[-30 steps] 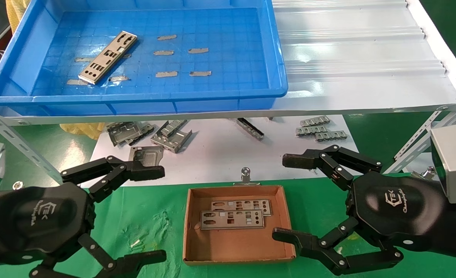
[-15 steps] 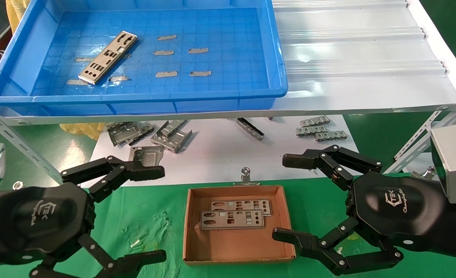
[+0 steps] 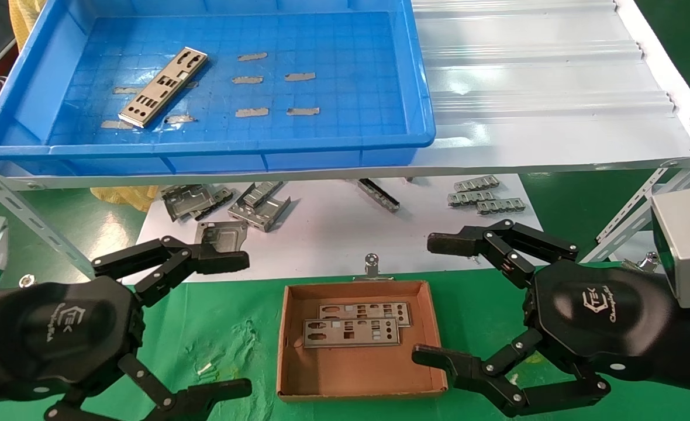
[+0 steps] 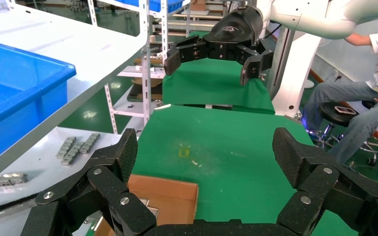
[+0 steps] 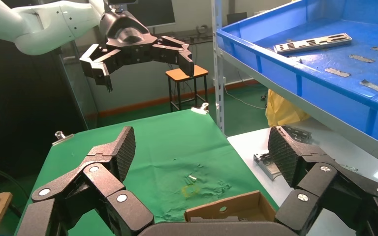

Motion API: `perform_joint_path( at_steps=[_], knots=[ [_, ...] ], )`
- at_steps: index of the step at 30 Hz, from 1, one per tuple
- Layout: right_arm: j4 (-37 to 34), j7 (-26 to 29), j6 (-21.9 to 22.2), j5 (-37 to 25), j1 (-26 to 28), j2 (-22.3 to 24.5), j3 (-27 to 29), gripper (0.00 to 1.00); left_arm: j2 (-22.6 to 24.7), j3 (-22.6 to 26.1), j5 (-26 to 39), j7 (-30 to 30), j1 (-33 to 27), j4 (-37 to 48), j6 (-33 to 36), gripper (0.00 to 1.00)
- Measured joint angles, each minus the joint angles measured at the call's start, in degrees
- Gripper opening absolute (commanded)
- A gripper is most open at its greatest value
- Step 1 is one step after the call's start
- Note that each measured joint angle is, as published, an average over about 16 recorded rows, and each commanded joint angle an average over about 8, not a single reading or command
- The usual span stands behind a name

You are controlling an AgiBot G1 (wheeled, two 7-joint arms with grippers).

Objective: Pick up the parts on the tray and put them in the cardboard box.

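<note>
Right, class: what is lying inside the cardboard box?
Inside the cardboard box lie two punched metal plates, overlapping; the nearer one covers part of the farther plate. The floor beneath them is hidden.

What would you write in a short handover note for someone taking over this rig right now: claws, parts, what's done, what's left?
Left claw: open, empty, left of the cardboard box.
Right claw: open, empty, right of the box.
Done: two plates lie flat in the box, overlapping.
Left: one plate lies on the floor of the blue tray, towards its left side.
Ignore the grey tape strips in the tray and the bent brackets on the white sheet below.
</note>
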Motion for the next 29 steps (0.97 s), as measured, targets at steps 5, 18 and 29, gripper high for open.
perform_joint_path(
  at_steps=[5,18,29],
  knots=[
    [0.0,0.0,0.0,0.0,0.0,0.0,0.0,1.00,0.0,0.0,0.0,0.0,0.0,0.0,0.0,1.00],
    [0.0,0.0,0.0,0.0,0.0,0.0,0.0,1.00,0.0,0.0,0.0,0.0,0.0,0.0,0.0,1.00],
    [0.0,0.0,0.0,0.0,0.0,0.0,0.0,1.00,0.0,0.0,0.0,0.0,0.0,0.0,0.0,1.00]
  ],
)
